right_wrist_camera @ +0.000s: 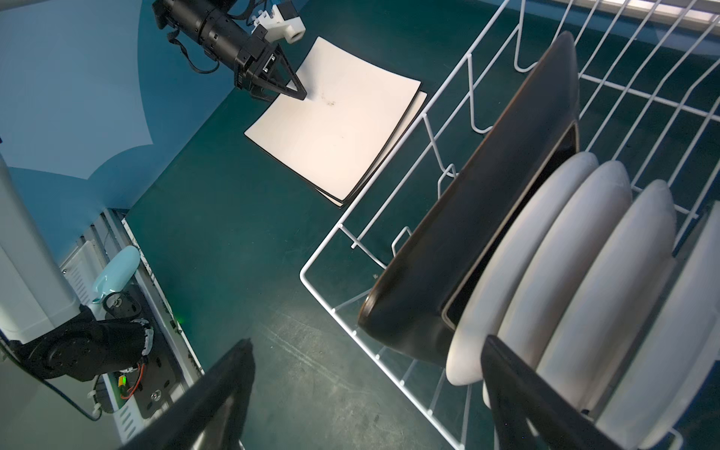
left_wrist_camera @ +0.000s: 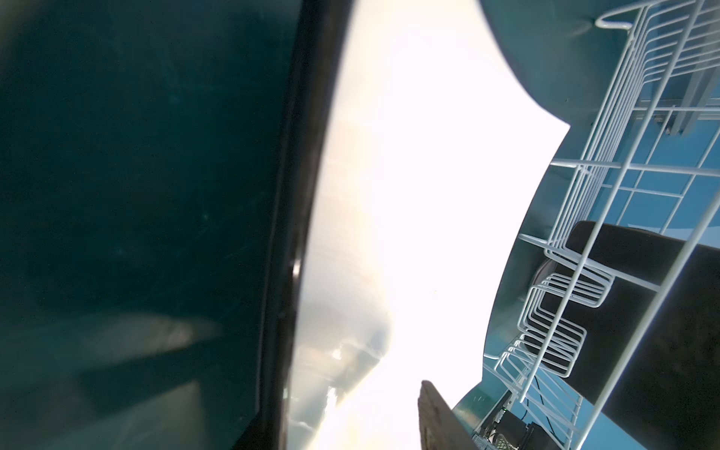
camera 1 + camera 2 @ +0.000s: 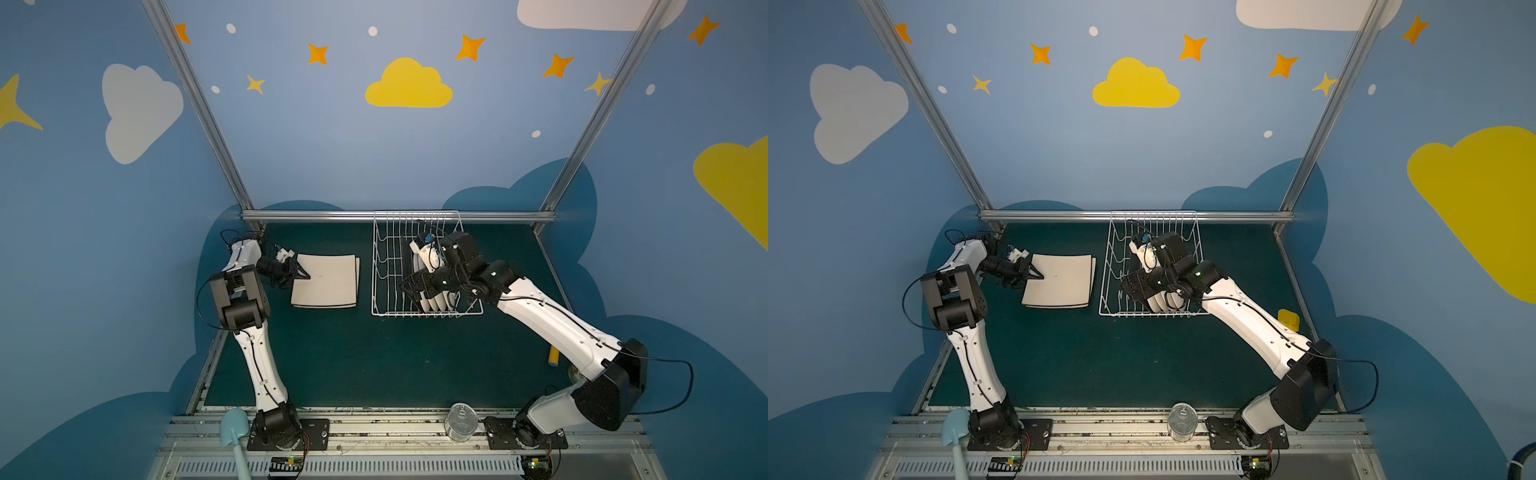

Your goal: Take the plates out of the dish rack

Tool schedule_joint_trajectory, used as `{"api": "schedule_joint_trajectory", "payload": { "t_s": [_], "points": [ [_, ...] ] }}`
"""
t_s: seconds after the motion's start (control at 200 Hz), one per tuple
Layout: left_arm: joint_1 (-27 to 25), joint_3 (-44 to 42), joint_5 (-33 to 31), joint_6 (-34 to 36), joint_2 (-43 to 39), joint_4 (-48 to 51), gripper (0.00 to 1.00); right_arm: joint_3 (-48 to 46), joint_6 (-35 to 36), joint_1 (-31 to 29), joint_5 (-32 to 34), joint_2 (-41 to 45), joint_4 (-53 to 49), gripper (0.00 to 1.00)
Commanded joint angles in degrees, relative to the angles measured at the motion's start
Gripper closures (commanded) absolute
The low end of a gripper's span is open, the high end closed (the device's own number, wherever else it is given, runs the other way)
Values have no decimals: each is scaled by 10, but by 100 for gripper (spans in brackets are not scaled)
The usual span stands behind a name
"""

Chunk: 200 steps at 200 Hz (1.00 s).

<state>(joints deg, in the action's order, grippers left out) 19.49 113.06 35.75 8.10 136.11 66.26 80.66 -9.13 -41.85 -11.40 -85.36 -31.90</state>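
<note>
Two large cream square plates with dark edges (image 3: 328, 282) lie stacked flat on the dark green table mat (image 3: 353, 361), just left of the white wire dish rack (image 3: 376, 266) and clear of it. The left gripper (image 1: 296, 87) sits at the stack's left edge with one finger over the top plate. Its jaws look partly parted, but whether they press the plate cannot be told. The rack holds five plates on edge between its prongs: a black square plate (image 1: 467, 241) towards the rack's middle, then four round white plates (image 1: 522, 249) packed close behind it. The slots on the rack's left side stand empty. The right gripper (image 1: 366, 341) hovers over these plates with its jaws spread wide and nothing held. From the wrist view, the black plate's near edge falls between its fingers. These plates look like glazed ceramic, so they are probably stiff, fairly heavy, smooth enough to slip and likely to chip if knocked on the wire. The black one seems best pinched mid-way along its upper rim and lifted straight up, so that it neither swings nor drags its round neighbour. A clear can-shaped container (image 3: 460, 419) stands on the front rail, and what it holds cannot be told.
</note>
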Motion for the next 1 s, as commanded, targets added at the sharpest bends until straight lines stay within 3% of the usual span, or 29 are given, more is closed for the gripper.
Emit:
{"api": "schedule_joint_trajectory", "payload": {
  "t_s": [0.0,0.516,0.866,0.996],
  "points": [
    [2,23,7,-5,-1,16,46,-4,-1,-4,4,15,8,10],
    [2,25,-37,-39,-30,0,29,-2,2,-4,9,19,6,10],
    [-15,-76,-28,-84,-208,-89,11,17,11,-3,28,23,1,10],
    [-37,-132,-1,-139,-288,-163,3,13,6,-3,40,35,12,10]
  ]
}}
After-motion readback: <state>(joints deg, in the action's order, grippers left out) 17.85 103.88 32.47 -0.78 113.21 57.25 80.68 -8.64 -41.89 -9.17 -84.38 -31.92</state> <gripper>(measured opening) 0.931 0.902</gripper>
